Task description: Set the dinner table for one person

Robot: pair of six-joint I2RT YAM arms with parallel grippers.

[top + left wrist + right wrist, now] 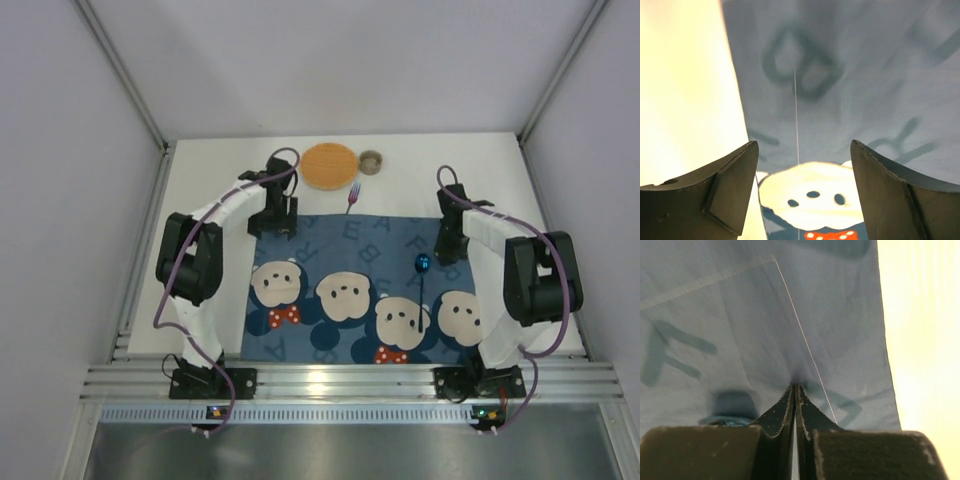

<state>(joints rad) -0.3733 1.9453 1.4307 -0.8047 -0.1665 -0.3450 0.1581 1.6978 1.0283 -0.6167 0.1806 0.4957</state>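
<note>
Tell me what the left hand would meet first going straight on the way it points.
Probably the blue placemat: the open left hand points down at the cloth just inside its edge, beside the white table. Nothing shows in between; depth is unclear.

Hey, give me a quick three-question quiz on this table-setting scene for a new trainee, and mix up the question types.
1. True or false: the left gripper is shut.
2. Which lies on the placemat? A woven plate, B spoon, C small cup.
3. Fill in: the tines of the fork rest on the bare ___.
Key: 1 false, its jaws stand open; 2 B; 3 dinner table.
</note>
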